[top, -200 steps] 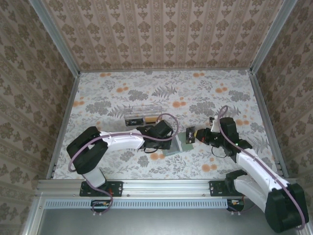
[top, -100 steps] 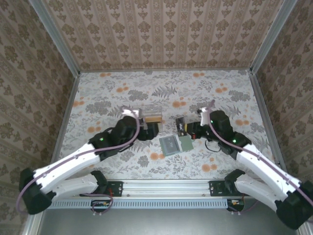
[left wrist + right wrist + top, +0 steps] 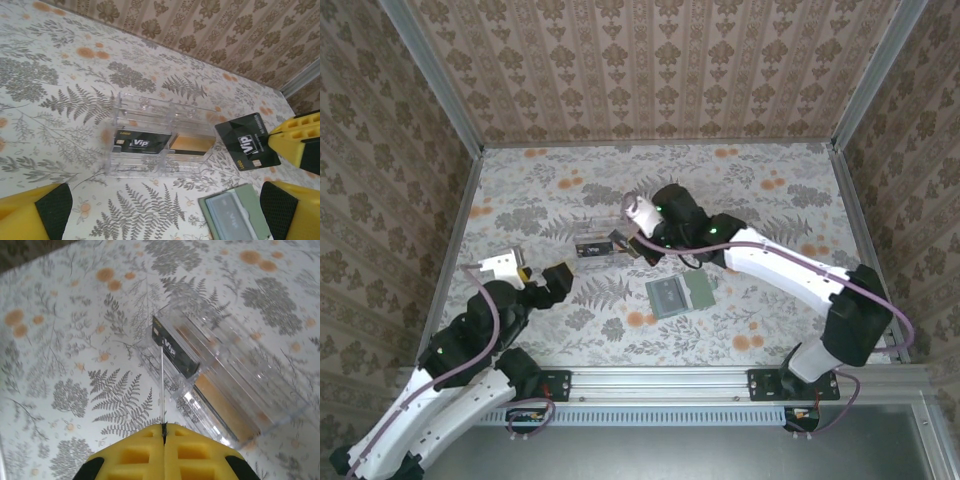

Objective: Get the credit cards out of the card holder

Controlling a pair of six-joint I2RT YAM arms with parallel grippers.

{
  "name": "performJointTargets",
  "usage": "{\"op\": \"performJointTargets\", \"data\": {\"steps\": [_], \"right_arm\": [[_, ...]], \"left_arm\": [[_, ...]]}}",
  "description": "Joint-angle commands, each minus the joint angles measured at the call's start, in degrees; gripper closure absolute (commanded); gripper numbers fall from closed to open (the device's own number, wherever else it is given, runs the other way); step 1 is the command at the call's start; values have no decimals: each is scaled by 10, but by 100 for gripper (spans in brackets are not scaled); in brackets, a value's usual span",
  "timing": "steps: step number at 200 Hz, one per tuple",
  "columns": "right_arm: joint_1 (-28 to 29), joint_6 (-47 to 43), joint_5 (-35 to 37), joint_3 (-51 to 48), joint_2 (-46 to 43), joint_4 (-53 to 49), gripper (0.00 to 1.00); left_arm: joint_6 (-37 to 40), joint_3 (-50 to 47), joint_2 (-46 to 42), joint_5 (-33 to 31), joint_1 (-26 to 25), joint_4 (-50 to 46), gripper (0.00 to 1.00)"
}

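- Right arm [image 3: 780,262]: stretched long across the table toward the left side. Right pincer [image 3: 164,429] is clamped tight on the held black VIP card [image 3: 247,142], which is edge-on between the pads and sticks out ahead of the tips.
- Left arm [image 3: 480,325]: raised high over the left part of the table. Left pincer [image 3: 556,280] is spread wide with nothing in it.
- Clear plastic box [image 3: 160,135]: one, just ahead of the right pincer's tips and well ahead of the left pincer.
- Card holder [image 3: 682,295]: one, lying open and flat, inside face up, two panels side by side. Its long axis runs roughly left-right, slightly skewed. It sits beside the right pincer on the base side, apart from both pincers.
- Cards: four seen. One is the held card. The box holds the boxed black VIP card [image 3: 142,142] and a gold card [image 3: 192,144]. A grey card [image 3: 227,212] sits in one holder panel.
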Motion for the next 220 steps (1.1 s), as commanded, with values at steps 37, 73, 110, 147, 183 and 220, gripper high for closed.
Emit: {"op": "performJointTargets", "data": {"steps": [37, 73, 110, 147, 183, 220], "right_arm": [[35, -243, 51, 100, 98, -64, 100], [51, -316, 93, 176, 171, -106, 100], [69, -360, 130, 223, 224, -107, 100], [83, -386, 144, 244, 254, -104, 100], [87, -394, 162, 264, 278, -102, 100], [86, -401, 169, 275, 295, -98, 100]], "left_arm": [[19, 15, -4, -21, 4, -48, 0], [21, 35, -6, -32, 3, -71, 0], [22, 49, -18, -51, 3, -98, 0], [18, 60, -23, -64, 3, -120, 0], [17, 57, -24, -63, 3, -119, 0], [16, 56, -24, -63, 3, -119, 0]]}}
